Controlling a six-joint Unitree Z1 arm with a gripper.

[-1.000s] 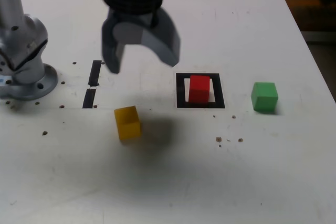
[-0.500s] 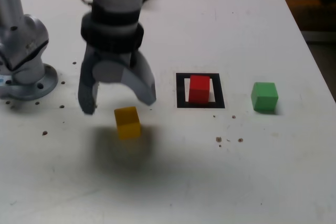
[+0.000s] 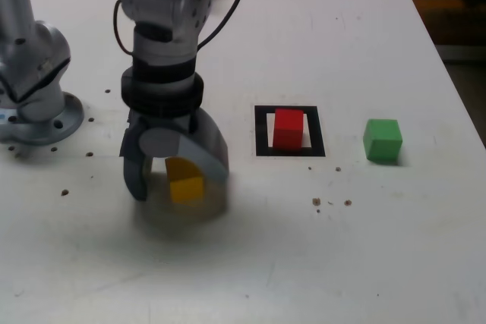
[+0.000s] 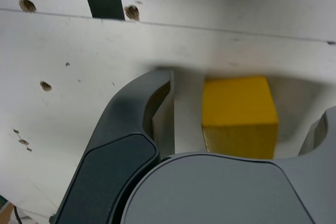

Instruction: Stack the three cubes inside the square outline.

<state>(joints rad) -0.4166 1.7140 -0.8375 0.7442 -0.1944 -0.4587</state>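
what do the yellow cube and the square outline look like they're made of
Yellow cube: probably painted wood or matte plastic; its faces are flat, opaque and dull, with crisp edges and no visible grain.
Square outline: looks like black tape stuck flat on the table; the bands are thick, matte and slightly uneven.

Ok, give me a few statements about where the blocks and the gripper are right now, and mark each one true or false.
1. The red block sits inside the black tape square. True.
2. The green block is stacked on the red one. False: it rests on the table, apart, toward the exterior view's right of the square.
3. The gripper is open with the yellow block between its fingers. True.
4. The yellow block is lifted off the table. False: it rests on the surface.
5. Two short black tape bars lie on the exterior view's left of the square. True.
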